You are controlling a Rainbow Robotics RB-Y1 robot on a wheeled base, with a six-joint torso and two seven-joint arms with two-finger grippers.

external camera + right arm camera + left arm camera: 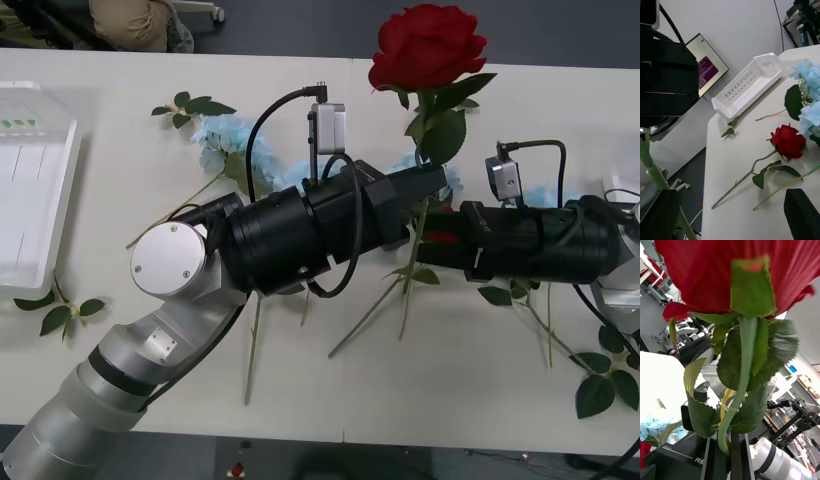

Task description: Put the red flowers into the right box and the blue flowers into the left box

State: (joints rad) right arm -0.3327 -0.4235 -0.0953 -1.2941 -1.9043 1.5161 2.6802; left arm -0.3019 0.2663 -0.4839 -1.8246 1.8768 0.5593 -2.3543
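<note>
A: What do we see, from left to right?

B: The left box [35,200] sits well left of our left tool [425,185], with no flowers in the part we can see. That tool is clamped on a red rose [428,45], held upright above it.

A: And further right?

B: Blue flowers [225,140] lie behind the arms. Our right tool [730,213], fingers apart, hovers near another rose [788,141] lying on the worktop [450,380]. We judge most sorting remains.
</note>
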